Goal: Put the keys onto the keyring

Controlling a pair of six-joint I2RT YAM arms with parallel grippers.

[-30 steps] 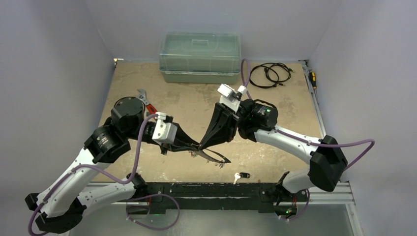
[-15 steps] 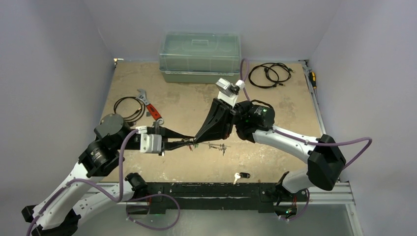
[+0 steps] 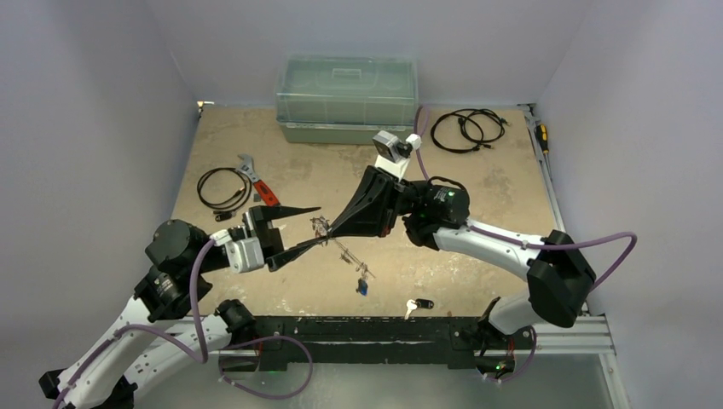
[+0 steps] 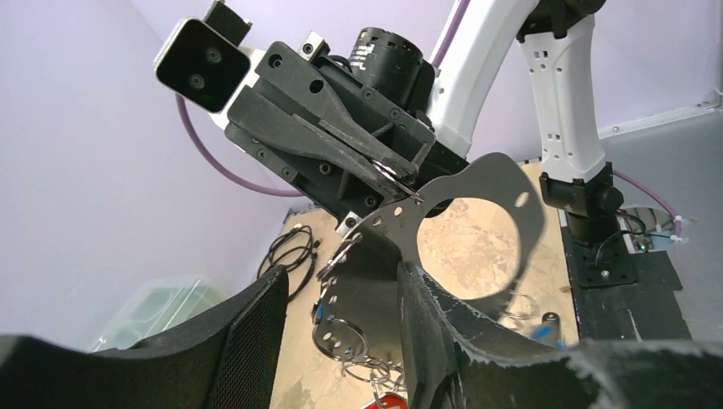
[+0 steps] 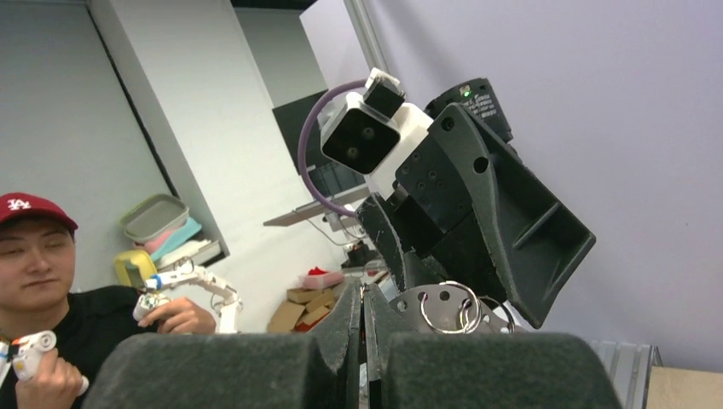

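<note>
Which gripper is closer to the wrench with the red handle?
Left. The left gripper lies just right of the wrench, toward the near edge, with its jaws open. The right gripper, shut on the keyring, reaches in from farther to the right.

Left arm bent inward, jaws parted, right arm reaching left, jaws clamped shut

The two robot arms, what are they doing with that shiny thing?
They are putting keys on a big keyring. The right gripper is shut on the flat silver keyring and holds it up over the table. Some keys already dangle from it, one with a blue tag. The left gripper is open, with the ring between its spread fingers. One key with a black tag lies on the table, not yet on.
</note>
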